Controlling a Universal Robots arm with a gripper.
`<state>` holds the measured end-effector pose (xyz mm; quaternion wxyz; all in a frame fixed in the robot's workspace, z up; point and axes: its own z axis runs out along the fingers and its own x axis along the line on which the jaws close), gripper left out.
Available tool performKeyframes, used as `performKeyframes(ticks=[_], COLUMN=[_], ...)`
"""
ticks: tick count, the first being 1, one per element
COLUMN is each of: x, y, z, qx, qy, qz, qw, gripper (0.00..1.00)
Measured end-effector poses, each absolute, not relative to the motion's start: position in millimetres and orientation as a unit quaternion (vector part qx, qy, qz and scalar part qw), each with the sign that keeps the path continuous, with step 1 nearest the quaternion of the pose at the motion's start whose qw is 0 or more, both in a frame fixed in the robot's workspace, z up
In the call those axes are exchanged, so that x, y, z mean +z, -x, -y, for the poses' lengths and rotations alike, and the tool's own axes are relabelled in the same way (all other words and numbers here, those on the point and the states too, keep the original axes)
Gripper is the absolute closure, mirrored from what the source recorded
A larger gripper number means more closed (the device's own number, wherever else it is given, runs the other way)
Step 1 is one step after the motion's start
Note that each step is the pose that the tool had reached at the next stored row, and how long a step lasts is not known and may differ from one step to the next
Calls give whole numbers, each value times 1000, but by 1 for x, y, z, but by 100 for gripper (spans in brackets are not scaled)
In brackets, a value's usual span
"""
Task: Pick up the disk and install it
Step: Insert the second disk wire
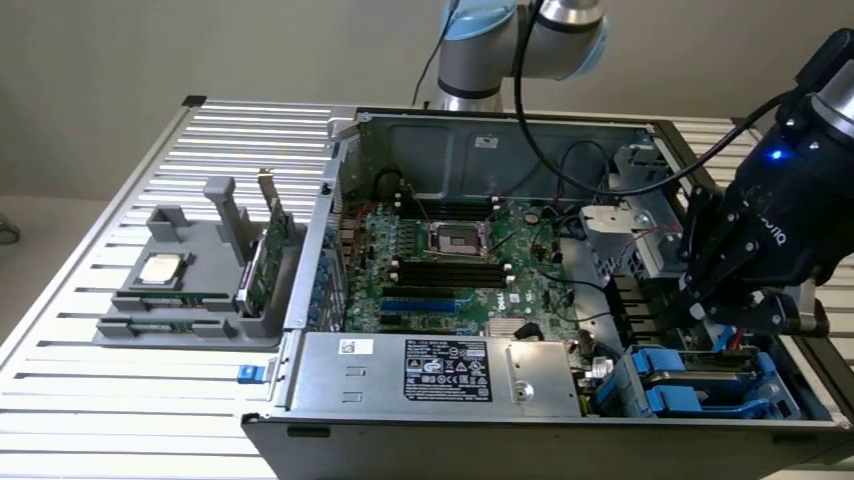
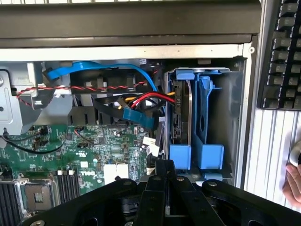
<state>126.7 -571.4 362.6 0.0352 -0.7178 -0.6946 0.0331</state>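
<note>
The disk (image 2: pixel 181 110) stands on edge in the blue drive bay (image 2: pixel 209 150) at the corner of the open computer case, its blue carrier tabs showing at both ends. In the exterior view the disk (image 1: pixel 705 366) lies low in the case's front corner on that view's right. My black gripper (image 1: pixel 714 315) hovers just above that bay. In the wrist view my gripper (image 2: pixel 165 165) has its two fingers pressed together, shut, with nothing between them, a short way from the disk's near end.
Blue and red cables (image 2: pixel 134 106) run beside the bay. The green motherboard (image 1: pixel 447 270) fills the case floor, and a power supply (image 1: pixel 447 370) sits at the front. A grey holder (image 1: pixel 187 290) carries a processor chip and a green card. A keyboard (image 2: pixel 282 52) and a person's hand (image 2: pixel 294 176) lie outside the case.
</note>
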Motion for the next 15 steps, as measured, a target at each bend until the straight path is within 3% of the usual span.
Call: performKeyframes(ticks=[8,10,12,15], x=[367,367,368,370], y=[-139,-139,-140,-140], z=[571,571,570,567], qx=[34,34,34,34], qy=[718,718,718,718], qz=[695,694,694,694], qw=[36,36,36,36], gripper=[88,83,70,64])
